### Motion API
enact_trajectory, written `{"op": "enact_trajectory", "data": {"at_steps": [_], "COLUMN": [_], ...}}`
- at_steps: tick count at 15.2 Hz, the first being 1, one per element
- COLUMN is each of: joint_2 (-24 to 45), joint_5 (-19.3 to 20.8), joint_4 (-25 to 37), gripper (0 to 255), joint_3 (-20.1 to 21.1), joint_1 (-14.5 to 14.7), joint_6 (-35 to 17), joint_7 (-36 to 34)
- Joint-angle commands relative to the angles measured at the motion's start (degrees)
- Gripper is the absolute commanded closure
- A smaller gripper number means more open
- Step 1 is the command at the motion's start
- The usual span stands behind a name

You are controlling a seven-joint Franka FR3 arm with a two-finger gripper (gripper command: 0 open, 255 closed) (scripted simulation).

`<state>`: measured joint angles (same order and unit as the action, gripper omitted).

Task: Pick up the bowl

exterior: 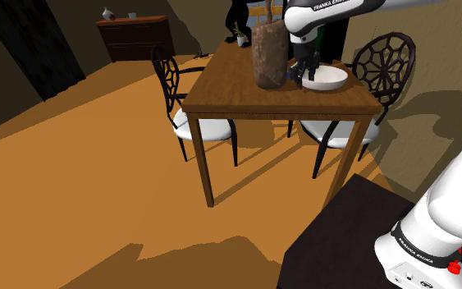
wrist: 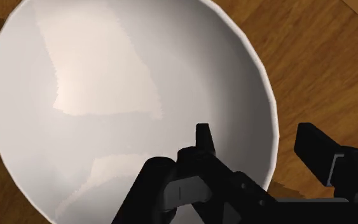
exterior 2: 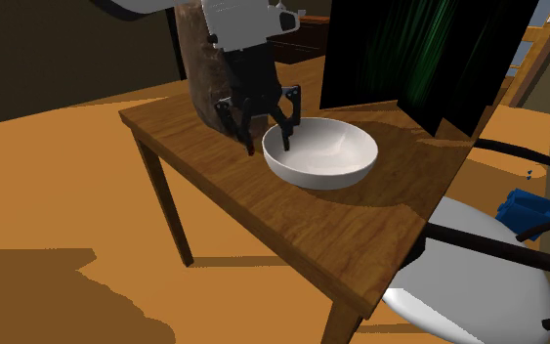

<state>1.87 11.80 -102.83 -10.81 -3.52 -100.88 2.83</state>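
Observation:
A white bowl (exterior: 330, 80) (exterior 2: 331, 154) (wrist: 120, 95) stands on a wooden table (exterior: 237, 90) (exterior 2: 360, 235) (wrist: 323, 57), near the edge beside a chair. My black gripper (exterior: 307, 75) (exterior 2: 269, 145) (wrist: 255, 137) is open and straddles the bowl's rim on the side nearest a tall brown vase. One finger (wrist: 201, 137) hangs inside the bowl; the other finger (wrist: 314, 143) is outside, over the wood. The rim runs through the gap and neither finger clasps it.
The tall rough brown vase (exterior: 270, 53) (exterior 2: 202, 68) stands right beside the gripper. Dark chairs with white seats (exterior: 200, 125) (exterior 2: 458, 283) flank the table. A dresser (exterior: 134, 37) stands far back. A blue object (exterior 2: 523, 211) lies beyond the near chair.

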Motion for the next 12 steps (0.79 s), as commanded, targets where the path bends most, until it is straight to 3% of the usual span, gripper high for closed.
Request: {"op": "enact_trajectory", "data": {"at_steps": [1,9,12], "joint_2": [0.2,0.0,-0.1], "joint_5": [0.0,0.0,0.0], "joint_4": [-0.2,-0.3,1.9], "gripper": [255,255,255], "joint_3": [0.0,0.1,0.1], "joint_1": [0.0,0.1,0.1], "joint_6": [-0.2,-0.1,2.2], "joint_7": [0.0,-0.1,0.3]}}
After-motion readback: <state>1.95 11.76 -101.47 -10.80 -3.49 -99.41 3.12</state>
